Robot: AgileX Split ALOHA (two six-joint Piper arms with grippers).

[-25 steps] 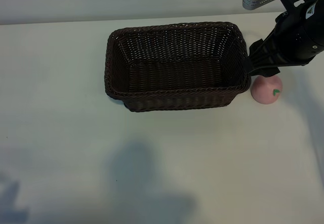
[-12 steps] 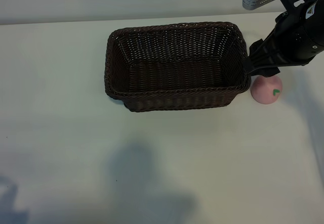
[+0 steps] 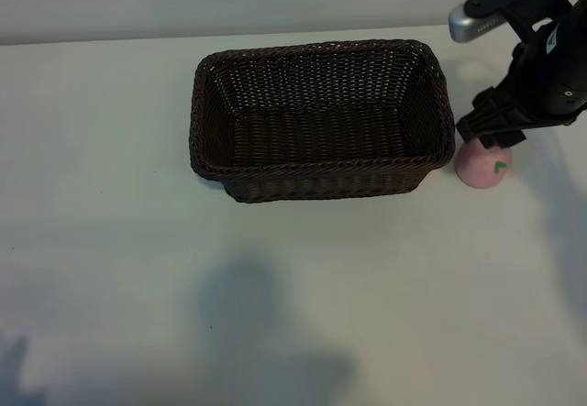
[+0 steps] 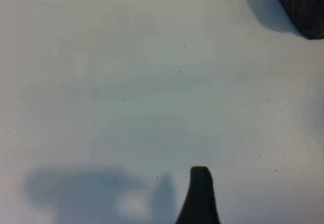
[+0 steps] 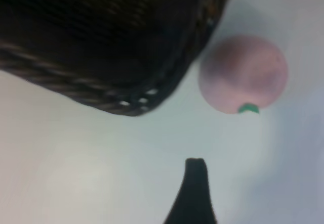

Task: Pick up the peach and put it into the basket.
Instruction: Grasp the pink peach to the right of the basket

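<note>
Task is at the approach stage, nothing done yet: basket (image 3: 321,122) holds 0 items, peach (image 3: 483,165) sits on the table (image 3: 293,278), not gripped. Left to do: close on it, lift, carry over the rim, drop in.

Table: largest thing, flat matte white, fills most of the frame w/ soft shadows at the bottom. Basket: upper centre of the exterior view, big dark-brown woven wicker rectangle, rounded corners, braided rim, open weave inside. Right arm: black, upper right of the frame; right gripper (image 3: 492,131) is directly above the peach, fingers spread wide, empty. Peach: right of centre, just beside the basket's lower right corner, small round pale-pink ball, smooth matte skin, tiny green leaf mark. Rounded shape could roll if nudged off-centre, I'd guess.

Left gripper (image 4: 200,193): only 1 dark fingertip shows, bottom of the left wrist view, over bare table; spread, holding nothing.
</note>
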